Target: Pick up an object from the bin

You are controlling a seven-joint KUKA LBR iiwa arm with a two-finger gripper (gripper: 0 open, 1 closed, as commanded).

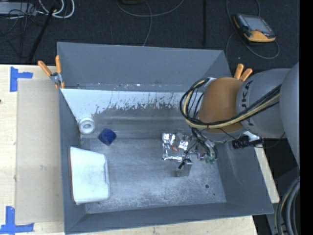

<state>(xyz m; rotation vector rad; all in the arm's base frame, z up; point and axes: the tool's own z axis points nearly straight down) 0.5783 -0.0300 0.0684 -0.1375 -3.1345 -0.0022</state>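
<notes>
In bin [146, 72]: one foil wad [174, 147] beside claw [184, 164], one blue block [107, 136].

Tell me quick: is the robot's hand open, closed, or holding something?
Gripper: cannot be told whether open or closed; it is down beside the crumpled silver foil lump in the right half of the bin.
</notes>
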